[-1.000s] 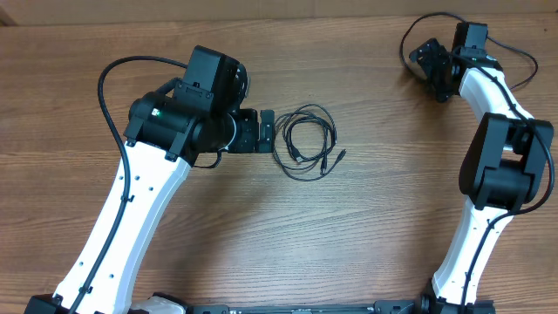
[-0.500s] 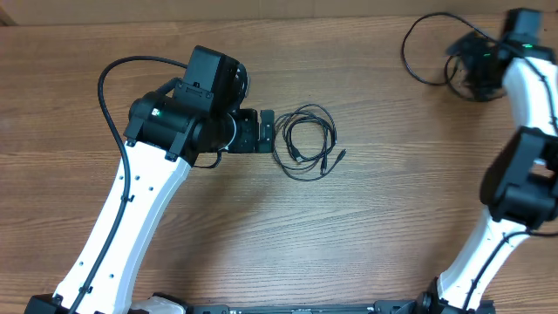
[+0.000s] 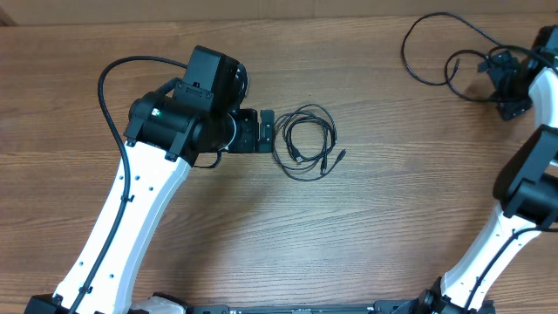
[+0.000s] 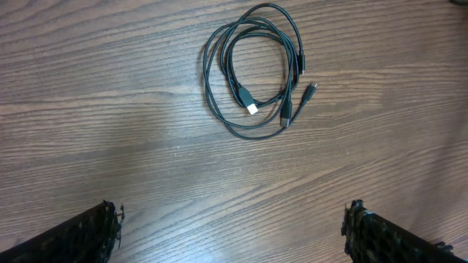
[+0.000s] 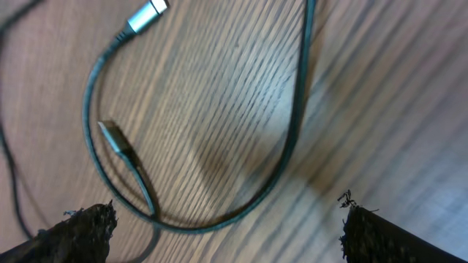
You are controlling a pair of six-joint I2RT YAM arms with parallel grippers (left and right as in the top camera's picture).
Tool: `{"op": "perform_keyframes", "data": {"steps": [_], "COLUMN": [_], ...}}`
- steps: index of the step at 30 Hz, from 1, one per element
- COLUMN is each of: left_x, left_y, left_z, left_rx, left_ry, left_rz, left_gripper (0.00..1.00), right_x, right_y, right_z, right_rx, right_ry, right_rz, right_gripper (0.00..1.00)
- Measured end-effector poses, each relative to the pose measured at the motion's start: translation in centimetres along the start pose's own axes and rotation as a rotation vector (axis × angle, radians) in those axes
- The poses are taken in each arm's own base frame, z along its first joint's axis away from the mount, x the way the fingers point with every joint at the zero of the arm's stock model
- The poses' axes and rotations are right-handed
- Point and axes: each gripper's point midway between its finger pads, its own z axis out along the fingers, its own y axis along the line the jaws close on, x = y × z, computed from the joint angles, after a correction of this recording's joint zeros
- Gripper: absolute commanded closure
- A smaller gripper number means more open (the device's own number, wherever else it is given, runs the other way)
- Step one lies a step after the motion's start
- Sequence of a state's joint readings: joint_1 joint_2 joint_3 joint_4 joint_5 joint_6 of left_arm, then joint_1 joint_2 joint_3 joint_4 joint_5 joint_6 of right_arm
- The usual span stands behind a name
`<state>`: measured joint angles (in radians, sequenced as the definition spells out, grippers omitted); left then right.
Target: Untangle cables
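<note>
Wood-grain table (image 3: 375, 235) was laid with two cable groups, well apart. At left-centre, the left gripper (image 3: 265, 131) was parked just beside the left edge of the coiled cables (image 3: 305, 144). Its fingers (image 4: 91, 234) were spread wide with nothing between them. Placement was judged a pre-grasp standoff: coil framed fully in the wrist view, jaws opened ahead of a descent. The coil was seen lying flat with several loops overlapped. A USB plug (image 4: 251, 108) was tucked inside it and two smaller plugs sat at its lower right. How many cords were wound in it could not be told; it was judged not yet untangled.

At far right, near the table's back edge, a loose cable (image 3: 406, 52) was laid out in open curves, not coiled. It was judged the part already separated. The right gripper (image 3: 504, 83) was held over its right end, fingers likewise wide apart, nothing gripped. A silver plug (image 5: 150, 9) and a strand were seen beneath it. Whether a pick or a release was intended could not be told.
</note>
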<state>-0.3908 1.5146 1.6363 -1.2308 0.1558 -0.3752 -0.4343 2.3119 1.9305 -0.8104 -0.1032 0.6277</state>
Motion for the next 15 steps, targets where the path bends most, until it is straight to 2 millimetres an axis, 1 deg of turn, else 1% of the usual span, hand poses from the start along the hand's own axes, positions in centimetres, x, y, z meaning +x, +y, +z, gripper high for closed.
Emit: {"op": "perform_keyframes", "data": {"steps": [3,12,15], "left_x": [0.0,-0.5,-0.5], "left_y": [0.0,-0.2,-0.2], "left_z": [0.0,0.0,0.0], "left_rx": [0.000,0.007,0.007], "left_ry": [0.000,-0.019,-0.019], "left_rz": [0.000,0.003,0.003], "left_gripper": [0.00,0.00,0.00], "right_x": [0.5,0.9,1.3], "right_y": [0.0,0.0,0.0], "right_z": [0.9,1.0,1.6], "right_rx": [0.006,0.013,0.017], "right_ry": [0.013,0.024,0.033], "right_rz": [-0.006,-0.008,-0.007], "right_gripper": [0.00,0.00,0.00]}}
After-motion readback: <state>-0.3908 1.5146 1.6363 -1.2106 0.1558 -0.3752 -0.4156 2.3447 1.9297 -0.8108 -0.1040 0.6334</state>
